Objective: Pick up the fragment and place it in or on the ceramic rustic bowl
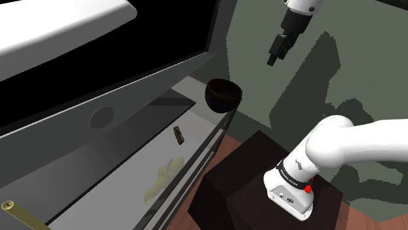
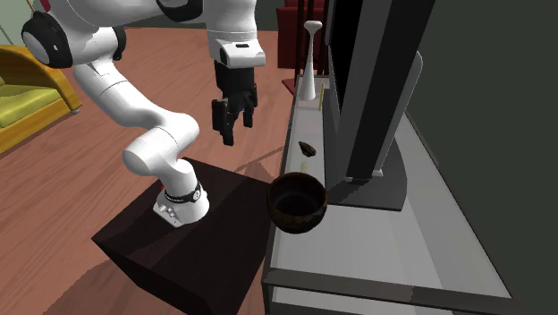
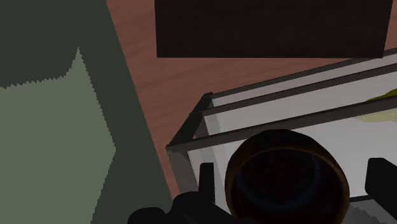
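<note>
The fragment is a small dark brown piece lying flat on the grey TV stand, near its front edge; it also appears as the fragment beyond the bowl. The dark, round bowl stands at the end of the stand, bowl close to the corner. My gripper hangs high in the air, off to the side of the bowl and well away from the fragment. In the wrist view the bowl lies far below between the fingertips, which stand apart with nothing held.
A large black TV fills the back of the stand. A pale yellow object lies on the stand past the fragment, a brass tube farther on. A white vase stands at the far end. Wooden floor surrounds the robot's dark box.
</note>
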Available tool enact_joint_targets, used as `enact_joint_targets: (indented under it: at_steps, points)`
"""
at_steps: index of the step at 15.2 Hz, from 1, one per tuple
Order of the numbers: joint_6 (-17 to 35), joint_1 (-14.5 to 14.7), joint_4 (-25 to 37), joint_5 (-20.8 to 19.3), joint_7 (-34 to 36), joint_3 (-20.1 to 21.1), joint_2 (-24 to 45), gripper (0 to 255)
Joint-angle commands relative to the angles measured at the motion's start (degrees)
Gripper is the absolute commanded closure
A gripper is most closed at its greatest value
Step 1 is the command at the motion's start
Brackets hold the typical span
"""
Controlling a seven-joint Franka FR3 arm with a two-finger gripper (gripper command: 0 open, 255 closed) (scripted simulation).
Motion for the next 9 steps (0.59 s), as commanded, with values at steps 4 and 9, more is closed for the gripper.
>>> enact_joint_targets:
  at_steps: [4, 9]
  points:
    - [2.29, 0.64, -3.08, 2.70, 5.20, 3.54, -0.29, 0]
    - [6.73, 1.88, -6.75, 7.28, 13.82, 9.70, 1.01, 0]
